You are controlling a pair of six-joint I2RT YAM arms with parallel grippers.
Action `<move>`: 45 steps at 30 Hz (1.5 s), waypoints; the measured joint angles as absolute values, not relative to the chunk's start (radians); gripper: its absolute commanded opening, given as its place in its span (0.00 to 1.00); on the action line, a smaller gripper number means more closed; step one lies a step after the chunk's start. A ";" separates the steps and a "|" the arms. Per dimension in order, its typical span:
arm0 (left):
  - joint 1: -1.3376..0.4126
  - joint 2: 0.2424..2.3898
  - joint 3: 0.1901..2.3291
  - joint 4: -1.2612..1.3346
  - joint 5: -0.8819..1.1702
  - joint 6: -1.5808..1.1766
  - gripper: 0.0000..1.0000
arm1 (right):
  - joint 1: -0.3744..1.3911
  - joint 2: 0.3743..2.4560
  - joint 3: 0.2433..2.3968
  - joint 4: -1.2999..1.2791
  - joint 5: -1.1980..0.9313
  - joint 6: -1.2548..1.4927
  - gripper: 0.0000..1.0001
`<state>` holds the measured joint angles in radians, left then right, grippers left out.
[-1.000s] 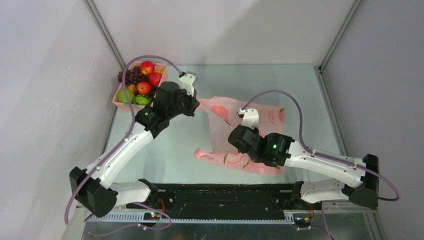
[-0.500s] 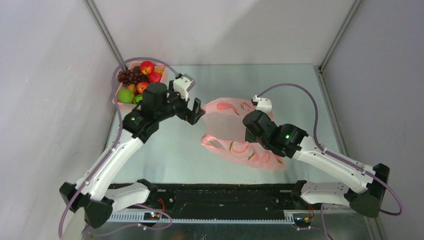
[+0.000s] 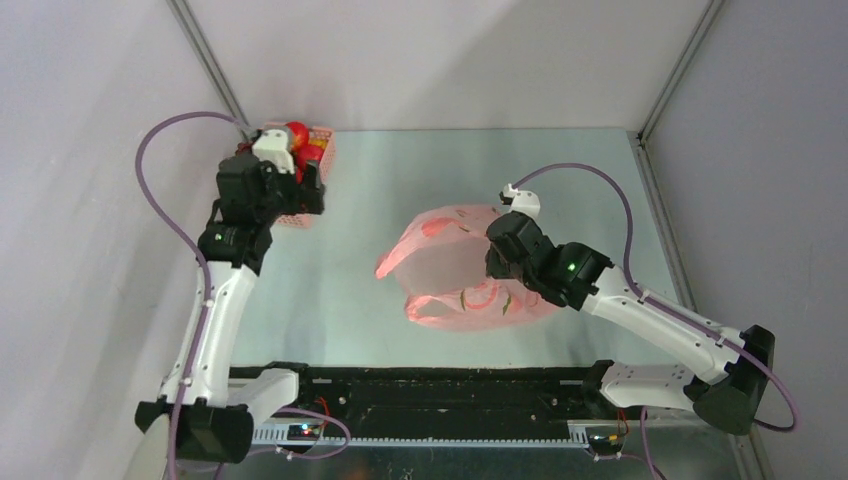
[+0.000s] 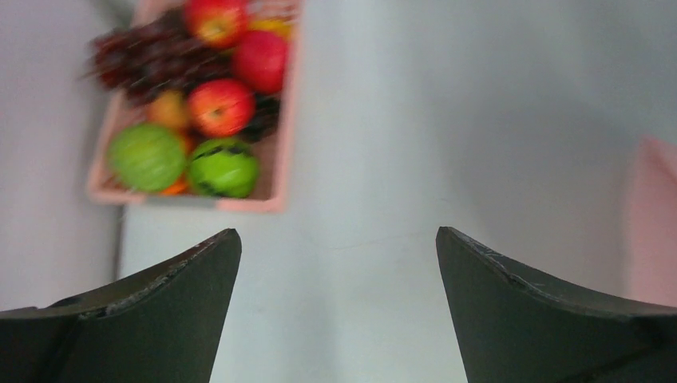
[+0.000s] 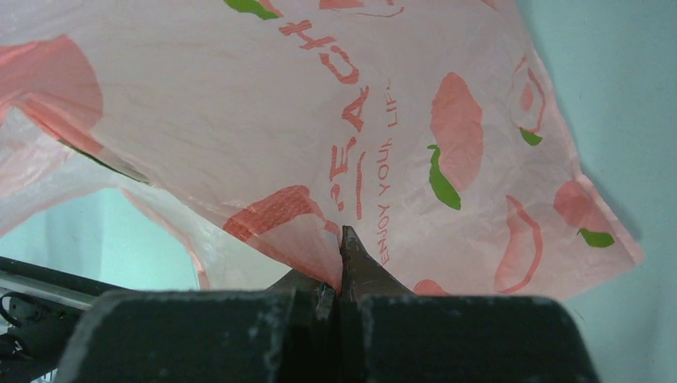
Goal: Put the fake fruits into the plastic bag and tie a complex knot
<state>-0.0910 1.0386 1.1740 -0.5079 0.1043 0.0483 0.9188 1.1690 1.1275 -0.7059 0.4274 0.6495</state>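
We see our right gripper pinched tight on the thin translucent pink plastic bag with peach prints, which billows at the middle of the pale table. Our left gripper hangs empty, jaws spread wide, near the pink lattice basket in the far left corner. The glossy fake fruits lie in that basket.

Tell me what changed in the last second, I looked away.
The left gripper swung from the plastic bag's edge back and left to above the basket, jaws open and empty. The bag still billows up from the right gripper's hold. Unchanged: the right gripper stays shut on the bag, and the fake fruits sit in the basket.
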 measured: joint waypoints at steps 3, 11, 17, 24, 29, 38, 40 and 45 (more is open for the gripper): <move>0.006 1.103 1.179 -0.492 -0.015 0.007 0.99 | 0.918 1.169 1.127 -0.698 0.425 0.650 0.00; 0.205 1.364 1.251 -0.450 -0.191 -0.149 0.99 | 0.912 1.173 1.127 -0.671 0.420 0.650 0.00; 0.239 1.556 1.373 -0.419 -0.226 -0.204 0.91 | 0.906 1.201 1.127 -0.646 0.405 0.649 0.00; 0.250 1.774 1.516 -0.410 -0.239 -0.210 0.84 | 0.902 1.233 1.127 -0.614 0.382 0.646 0.00; 0.251 1.880 1.573 -0.423 -0.241 -0.202 0.83 | 0.899 1.248 1.127 -0.599 0.363 0.635 0.00; 0.266 1.954 1.623 -0.450 -0.239 -0.184 0.83 | 0.899 1.252 1.126 -0.593 0.350 0.635 0.00; 0.273 1.966 1.625 -0.455 -0.236 -0.181 0.85 | 0.899 1.252 1.126 -0.593 0.350 0.635 0.00; 0.280 2.008 1.652 -0.484 -0.233 -0.175 0.86 | 0.899 1.252 1.126 -0.593 0.350 0.635 0.00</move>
